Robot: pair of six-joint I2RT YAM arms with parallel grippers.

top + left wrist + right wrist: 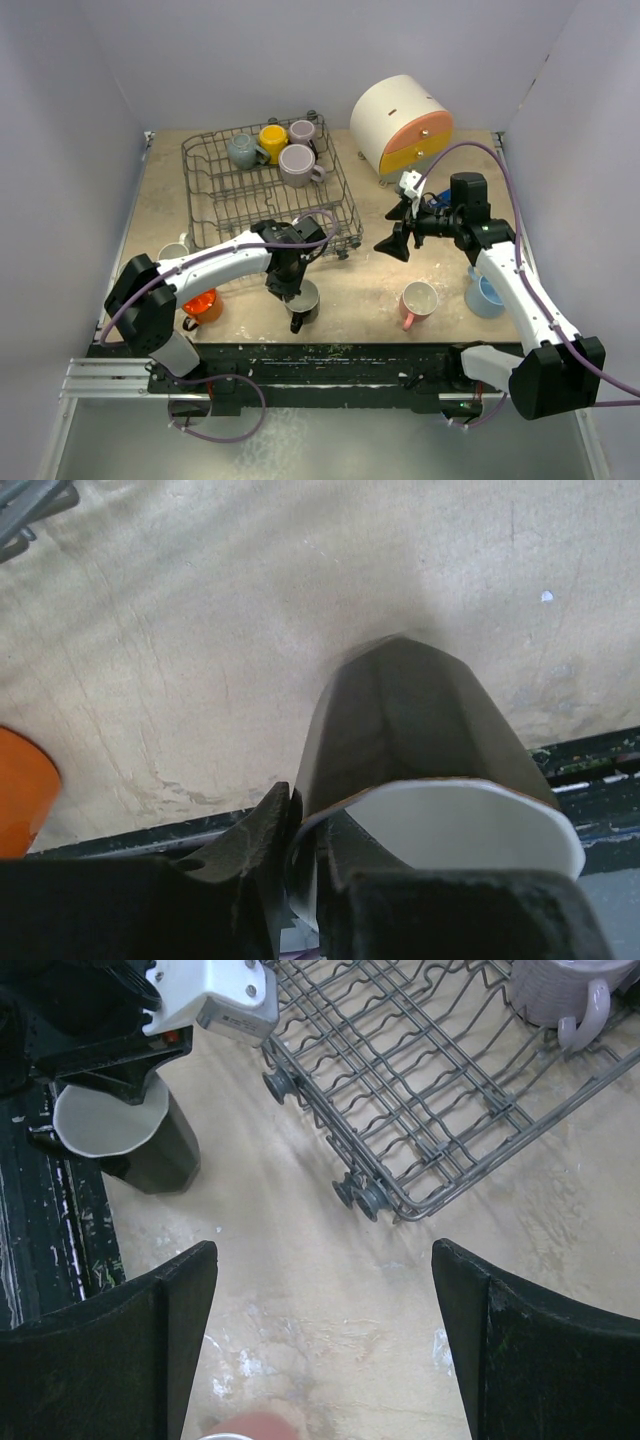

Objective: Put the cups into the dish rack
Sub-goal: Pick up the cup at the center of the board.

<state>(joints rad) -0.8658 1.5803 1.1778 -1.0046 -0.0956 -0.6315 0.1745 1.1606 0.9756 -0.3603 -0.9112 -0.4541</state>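
Note:
A black cup [304, 299] with a white inside stands near the table's front edge. My left gripper [298, 297] is shut on its rim wall, one finger inside and one outside [262, 832]. The left wrist view shows the black cup [420, 720] upright on the table. The grey wire dish rack [210, 215] holds a grey cup [243, 151], a yellow cup [272, 138] and two mauve cups [298, 163]. My right gripper [395, 230] hangs open over bare table, right of the rack. Between its fingers [325, 1340] is only table, with the pink cup's rim [245, 1428] just below.
Loose on the table are an orange cup [203, 305], a white cup [173, 252], a pink cup [418, 300] and a light blue cup [484, 296]. A big white cylinder [400, 125] with orange and yellow fronts stands at the back right.

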